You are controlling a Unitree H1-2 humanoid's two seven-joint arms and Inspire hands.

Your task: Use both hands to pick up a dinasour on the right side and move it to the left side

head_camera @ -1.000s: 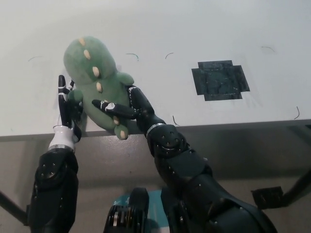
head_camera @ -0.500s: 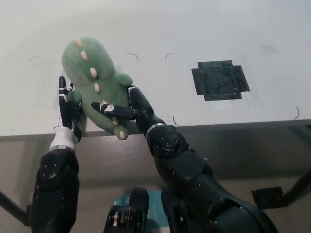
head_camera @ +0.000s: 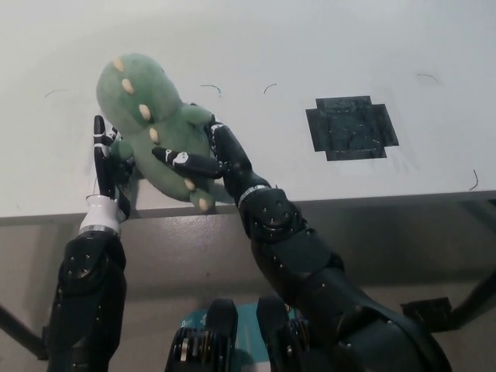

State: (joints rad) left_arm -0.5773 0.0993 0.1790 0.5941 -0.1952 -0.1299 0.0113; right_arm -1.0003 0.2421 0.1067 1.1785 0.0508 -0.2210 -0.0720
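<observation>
Left robot hand and right robot hand clamp the green dinosaur.

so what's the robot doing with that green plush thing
The robot is holding a green plush dinosaur with tan spots between both hands near the front left edge of the white table. The left hand presses on one side, the black right hand on the other. A black taped square sits to the right.

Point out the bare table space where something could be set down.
Bare table lies beyond and right of the green plush dinosaur, up to the black taped square. The near-left edge is crowded: left robot hand and right robot hand clasp the dinosaur.
</observation>
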